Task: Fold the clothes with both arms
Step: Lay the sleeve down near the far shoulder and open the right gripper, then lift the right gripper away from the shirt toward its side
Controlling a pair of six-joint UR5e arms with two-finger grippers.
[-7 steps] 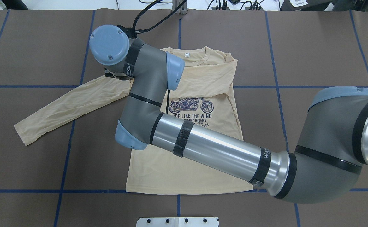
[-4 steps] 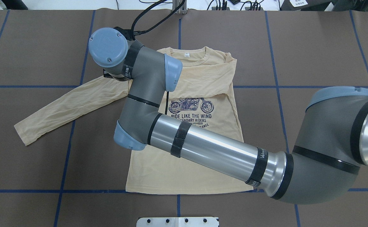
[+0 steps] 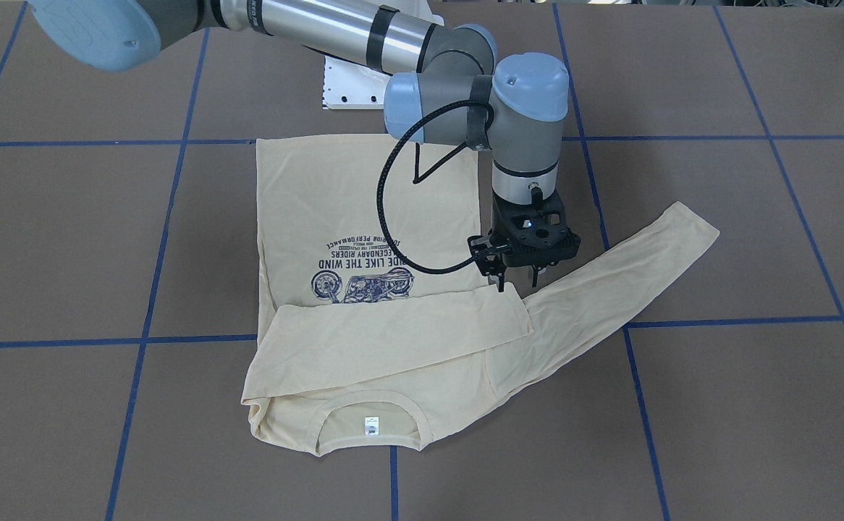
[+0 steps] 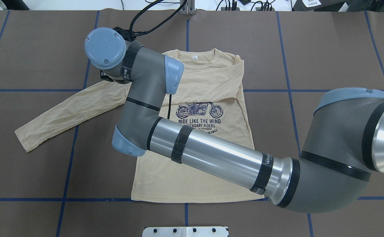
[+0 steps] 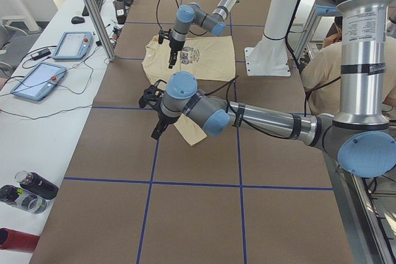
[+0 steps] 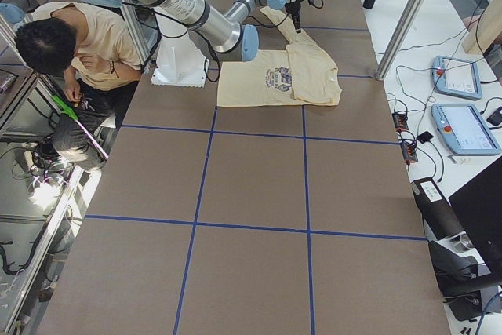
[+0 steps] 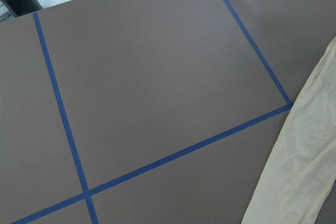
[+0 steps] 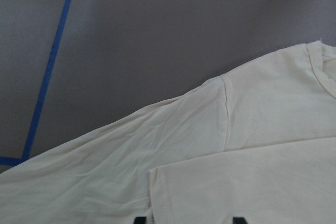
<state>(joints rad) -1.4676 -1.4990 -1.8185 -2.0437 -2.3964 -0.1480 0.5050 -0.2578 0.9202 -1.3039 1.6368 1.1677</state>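
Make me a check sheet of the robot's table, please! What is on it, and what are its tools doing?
Surface: brown table with blue tape lines.
Job's things: shirt lies flat, print up; one sleeve is folded across the chest, the other sleeve is stretched out sideways.
Clutter: nothing seen.
Tools: right tool is open, over the folded sleeve's cuff; left tool is near the other sleeve's end, and whether it is open or shut cannot be told.
Cables: black cable loops from the right arm over the shirt.
Surroundings: a person sits beside the table; pendants and bottles lie off to the side.
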